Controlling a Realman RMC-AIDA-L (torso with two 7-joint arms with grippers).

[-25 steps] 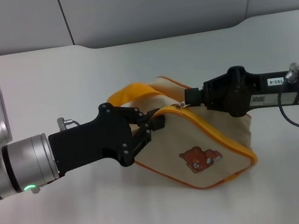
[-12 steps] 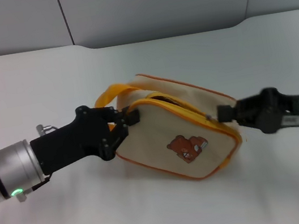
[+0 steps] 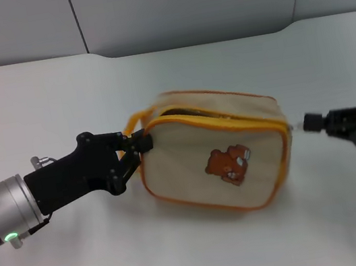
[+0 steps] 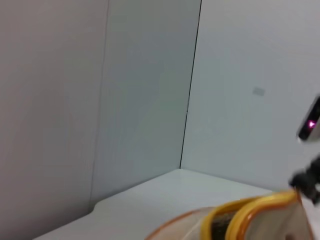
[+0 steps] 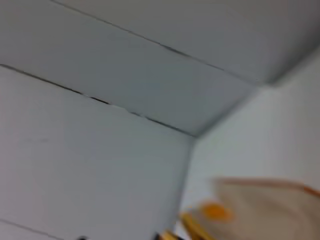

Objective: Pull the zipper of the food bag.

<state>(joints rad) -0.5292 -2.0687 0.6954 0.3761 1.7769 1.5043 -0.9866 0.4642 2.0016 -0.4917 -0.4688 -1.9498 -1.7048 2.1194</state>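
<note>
Zipper (image 3: pixel 220 120) runs as an orange line round the front panel of the bag (image 3: pixel 215 150); along the top edge it gapes, dark interior showing near the left corner. Bag sits mid-table (image 3: pixel 198 252), bear print facing the head camera, tilted slightly with its left end raised. Left gripper (image 3: pixel 140 144) comes in from the left, black fingers pinched on the bag's upper left corner by the orange handle (image 3: pixel 134 122). Right gripper (image 3: pixel 306 124) is at the bag's right edge, tip just beside the upper right corner, where a small silvery bit shows between tip and fabric; whether the fingers clamp it, cannot tell. White table lies bare in front of the bag and behind it up to the grey wall (image 3: pixel 183 2); open room also to the far right past the right arm. Left wrist view shows the bag's orange rim (image 4: pixel 255 210) and gaping mouth low in frame.
</note>
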